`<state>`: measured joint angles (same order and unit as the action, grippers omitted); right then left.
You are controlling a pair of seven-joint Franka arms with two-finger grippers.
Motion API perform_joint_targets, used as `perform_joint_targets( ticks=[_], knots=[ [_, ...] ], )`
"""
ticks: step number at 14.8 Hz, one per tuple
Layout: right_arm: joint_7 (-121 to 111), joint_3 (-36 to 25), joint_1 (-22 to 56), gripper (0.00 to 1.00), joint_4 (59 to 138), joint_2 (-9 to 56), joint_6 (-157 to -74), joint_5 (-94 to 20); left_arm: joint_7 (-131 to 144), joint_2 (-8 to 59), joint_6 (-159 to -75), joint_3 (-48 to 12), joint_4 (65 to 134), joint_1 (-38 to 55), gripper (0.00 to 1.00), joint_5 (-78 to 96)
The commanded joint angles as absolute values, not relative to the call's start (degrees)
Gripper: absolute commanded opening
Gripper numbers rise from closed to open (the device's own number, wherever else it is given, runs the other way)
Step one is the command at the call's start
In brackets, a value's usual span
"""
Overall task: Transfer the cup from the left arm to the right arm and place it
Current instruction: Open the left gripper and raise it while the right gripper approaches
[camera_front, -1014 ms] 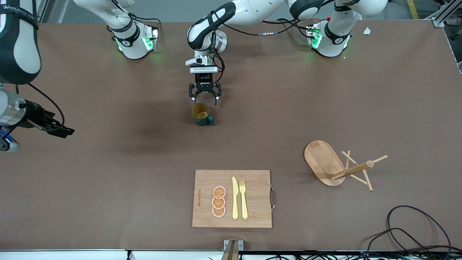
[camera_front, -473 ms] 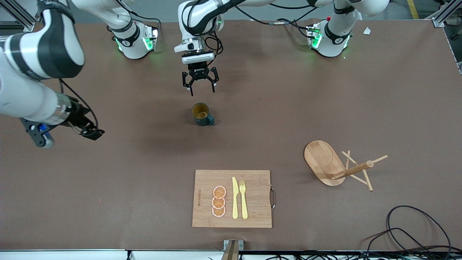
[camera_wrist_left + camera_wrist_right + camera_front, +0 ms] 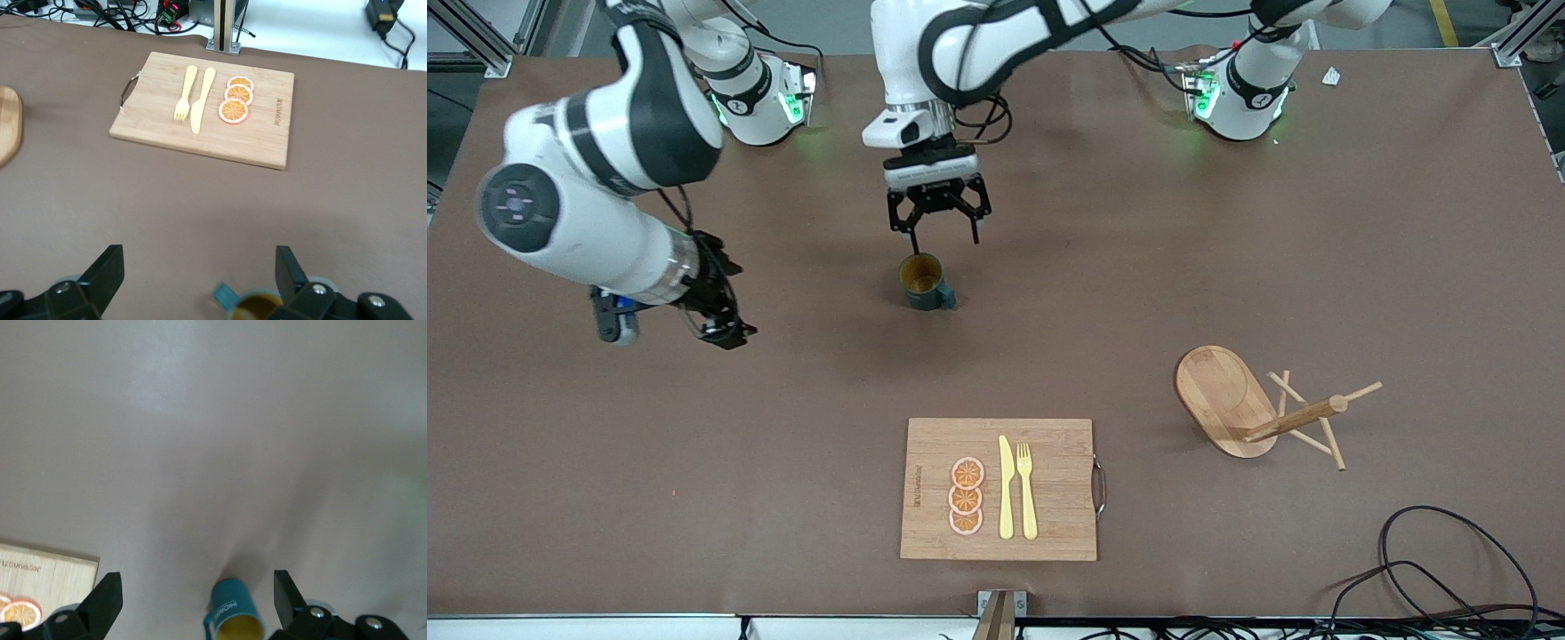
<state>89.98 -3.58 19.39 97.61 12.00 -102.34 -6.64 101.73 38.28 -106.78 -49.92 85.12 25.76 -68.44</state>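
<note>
The cup (image 3: pixel 922 282), a small dark teal mug with a yellow inside, stands upright on the brown table, its handle turned toward the front camera. My left gripper (image 3: pixel 944 236) hangs open well above it, a little to the robots' side of the rim. The left wrist view has the cup (image 3: pixel 257 307) at the frame's edge by one finger of that gripper (image 3: pixel 198 277). My right gripper (image 3: pixel 729 336) is open and empty, off toward the right arm's end of the table. Its wrist view (image 3: pixel 198 597) looks at the cup (image 3: pixel 233 613) from a distance.
A bamboo cutting board (image 3: pixel 1058 462) with orange slices (image 3: pixel 966 496), a yellow knife and a fork lies nearer the front camera. A wooden mug tree (image 3: pixel 1227 400) stands upright toward the left arm's end. Black cables (image 3: pixel 1449 569) curl at the table's front corner.
The right arm has swung in from the table's end toward the cup. The left gripper lifted off the cup, then kept rising. The cup has not moved.
</note>
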Motion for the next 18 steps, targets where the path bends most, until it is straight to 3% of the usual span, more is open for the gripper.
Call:
perform_joint_targets(
  ticks=[1,6,14,18],
  knots=[
    [97.5,-4.0,23.5,1.0,102.9,10.8,-105.7,-7.2,91.9,37.4,-107.8,-57.6,86.4,14.6,1.0,-65.5],
    [109.6,-4.0,31.4,1.0,112.7,9.5,-114.8,-7.2,73.7,37.8,-107.8,-65.6,84.1,-0.7,1.0,-58.7],
    [125.5,-4.0,45.0,1.0,125.7,9.7,-134.7,-7.2,58.0,37.1,-102.5,-66.4,78.7,-11.5,1.0,-48.1],
    [127.1,-4.1,46.8,0.99,125.7,13.1,-136.8,-7.1,57.9,36.7,-98.4,-68.7,76.6,-15.4,1.0,-48.0]
  ],
)
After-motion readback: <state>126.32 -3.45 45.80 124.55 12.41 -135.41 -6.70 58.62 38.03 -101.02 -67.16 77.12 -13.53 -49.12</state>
